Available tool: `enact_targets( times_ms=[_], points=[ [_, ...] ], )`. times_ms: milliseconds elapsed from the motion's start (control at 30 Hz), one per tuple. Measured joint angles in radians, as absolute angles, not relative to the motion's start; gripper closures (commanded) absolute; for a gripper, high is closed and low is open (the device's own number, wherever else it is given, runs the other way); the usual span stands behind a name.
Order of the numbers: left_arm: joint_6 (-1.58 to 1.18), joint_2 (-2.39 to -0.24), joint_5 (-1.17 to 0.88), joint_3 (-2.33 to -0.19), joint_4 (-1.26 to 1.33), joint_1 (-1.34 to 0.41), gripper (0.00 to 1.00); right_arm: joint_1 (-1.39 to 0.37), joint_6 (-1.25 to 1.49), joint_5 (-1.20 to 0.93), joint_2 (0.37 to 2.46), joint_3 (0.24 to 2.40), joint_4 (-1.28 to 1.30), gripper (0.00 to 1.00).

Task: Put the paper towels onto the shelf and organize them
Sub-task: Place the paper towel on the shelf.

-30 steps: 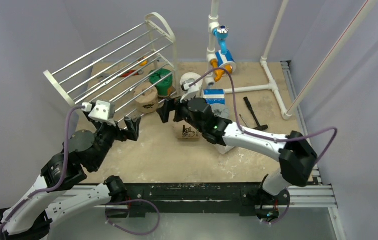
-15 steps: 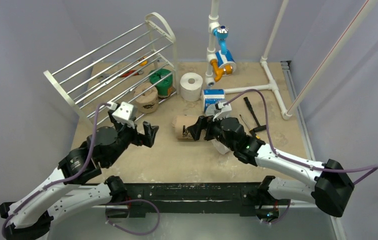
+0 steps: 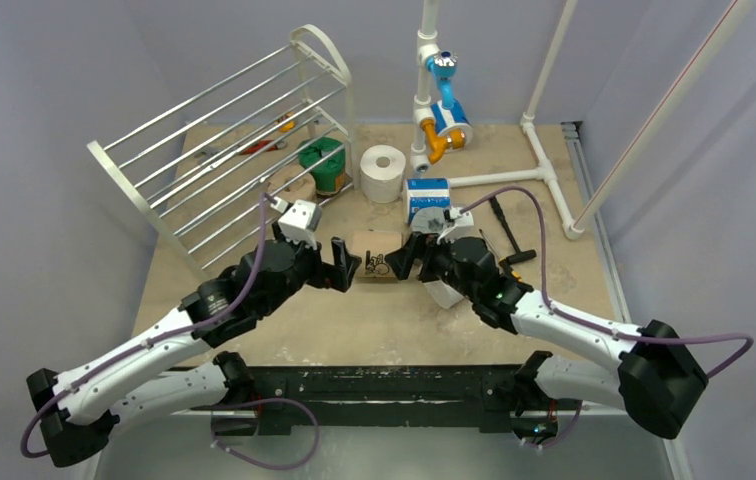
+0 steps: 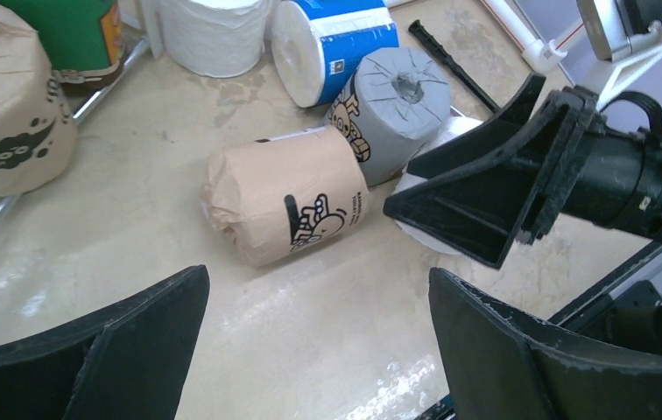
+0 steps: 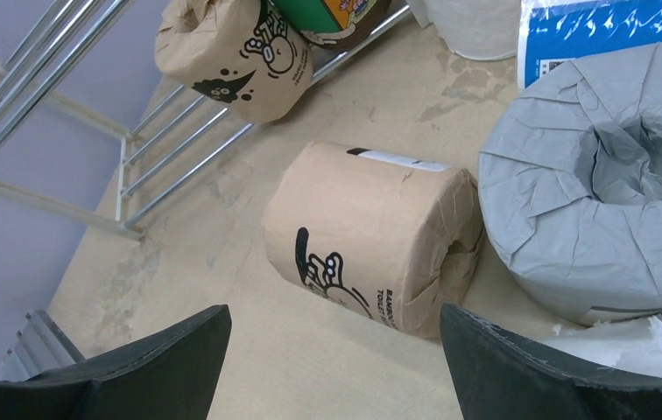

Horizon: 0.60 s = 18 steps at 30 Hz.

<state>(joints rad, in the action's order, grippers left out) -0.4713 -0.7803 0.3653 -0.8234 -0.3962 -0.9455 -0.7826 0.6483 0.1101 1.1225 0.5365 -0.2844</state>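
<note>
A printed tan roll lies on its side mid-table, also in the left wrist view and the right wrist view. My left gripper is open and empty just left of it, its jaws short of the roll. My right gripper is open and empty just right of it. The shelf stands at the back left. A second tan roll and a green roll rest at its lowest rods. A grey roll touches the tan roll's end.
A plain white roll and a blue-white roll stand behind the tan roll. Another white roll lies under my right arm. A white pipe frame with blue and orange fittings stands at the back right. A black tool lies nearby.
My left gripper swung right, from the shelf's front to the tan roll's left side. My right gripper pulled back from the shelf and settled at the roll's right side. Both stayed open.
</note>
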Motion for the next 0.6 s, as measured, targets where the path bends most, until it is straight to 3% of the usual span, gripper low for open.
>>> enact_targets(
  times_ms=[600],
  points=[
    [-0.864, -1.136, -0.039, -0.591, 0.143, -0.583, 0.16, -0.783, 0.627, 0.026, 0.810, 0.466, -0.194, 0.10]
  ],
)
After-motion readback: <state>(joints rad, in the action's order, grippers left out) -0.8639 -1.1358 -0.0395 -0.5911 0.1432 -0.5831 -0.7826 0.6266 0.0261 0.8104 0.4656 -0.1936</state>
